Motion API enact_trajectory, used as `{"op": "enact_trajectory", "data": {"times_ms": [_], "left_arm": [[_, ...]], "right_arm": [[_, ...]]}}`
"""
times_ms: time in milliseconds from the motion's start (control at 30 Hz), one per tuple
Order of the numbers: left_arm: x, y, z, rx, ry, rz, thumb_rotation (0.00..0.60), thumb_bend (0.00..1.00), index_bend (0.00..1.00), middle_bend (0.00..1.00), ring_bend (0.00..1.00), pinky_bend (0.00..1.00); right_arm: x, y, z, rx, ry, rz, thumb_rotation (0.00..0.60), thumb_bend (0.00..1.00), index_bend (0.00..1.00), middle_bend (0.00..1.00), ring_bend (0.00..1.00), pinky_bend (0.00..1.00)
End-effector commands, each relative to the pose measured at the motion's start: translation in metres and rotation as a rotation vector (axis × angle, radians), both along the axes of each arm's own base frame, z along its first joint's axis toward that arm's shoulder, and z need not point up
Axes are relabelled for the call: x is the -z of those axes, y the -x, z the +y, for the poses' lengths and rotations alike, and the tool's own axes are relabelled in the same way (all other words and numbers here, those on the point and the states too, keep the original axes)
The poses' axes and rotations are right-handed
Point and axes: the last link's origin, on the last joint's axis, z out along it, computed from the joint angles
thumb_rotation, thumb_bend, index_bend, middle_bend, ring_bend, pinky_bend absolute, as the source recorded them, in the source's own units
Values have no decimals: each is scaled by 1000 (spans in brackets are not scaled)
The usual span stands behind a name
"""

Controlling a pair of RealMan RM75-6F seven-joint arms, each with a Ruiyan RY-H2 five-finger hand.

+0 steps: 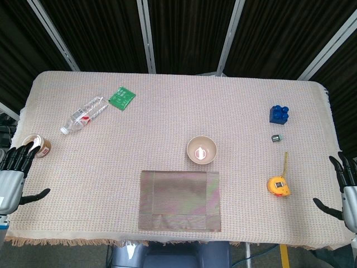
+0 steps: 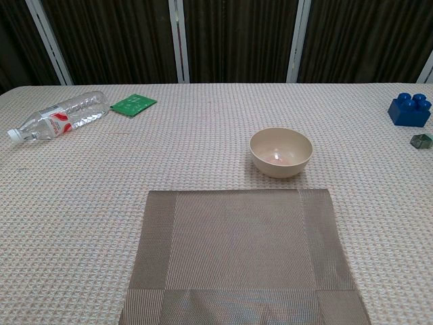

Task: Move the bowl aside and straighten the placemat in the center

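just beyond placemat (image 1: 179, 200) sits bowl (image 1: 201, 149), off it; left hand (image 1: 14, 170) and right hand (image 1: 346, 187) released, fingers spread, bench edges.

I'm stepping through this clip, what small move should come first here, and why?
Probably reach the right hand toward the bowl: both hands sit open at the table edges, and the bowl stands just beyond the placemat, untouched.

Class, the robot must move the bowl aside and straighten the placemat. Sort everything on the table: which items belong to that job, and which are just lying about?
Belongs to the job:
- cream round bowl
- grey-brown woven rectangular placemat

Just lying about:
- clear plastic water bottle, on its side
- green flat packet
- jar with brown contents
- blue toy brick
- small dark grey cube
- yellow tape measure
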Motion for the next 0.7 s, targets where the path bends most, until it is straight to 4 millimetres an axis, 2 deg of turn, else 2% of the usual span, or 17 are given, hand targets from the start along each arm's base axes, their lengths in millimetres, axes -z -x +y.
{"op": "enact_trajectory", "data": {"times_ms": [33,233,367,500,600,633,700], "left_arm": [[0,0,0,1,-2,2,600,0,0,0,0,0],[-2,0,0,-3,-5,-8,600,0,0,0,0,0],[-4,1,2,-2,-19,-4,600,0,0,0,0,0],[-2,2,3,-8,-23,3,600,0,0,0,0,0],[0,2,4,-12,-32,15,600,0,0,0,0,0],[0,3,4,-14,-33,17,600,0,0,0,0,0],[2,4,7,-27,-38,30,600,0,0,0,0,0]], "right_arm": [[1,0,0,1,-5,1,600,0,70,0,0,0],[8,-1,-6,6,-48,-8,600,0,70,0,0,0],[17,-6,-21,-8,-102,0,600,0,81,0,0,0],[41,-20,-59,-31,-256,8,600,0,96,0,0,0],[59,-42,-93,-64,-370,12,600,0,103,0,0,0],[62,-45,-99,-71,-385,15,600,0,106,0,0,0],[80,-65,-125,-101,-458,28,600,0,114,0,0,0]]}}
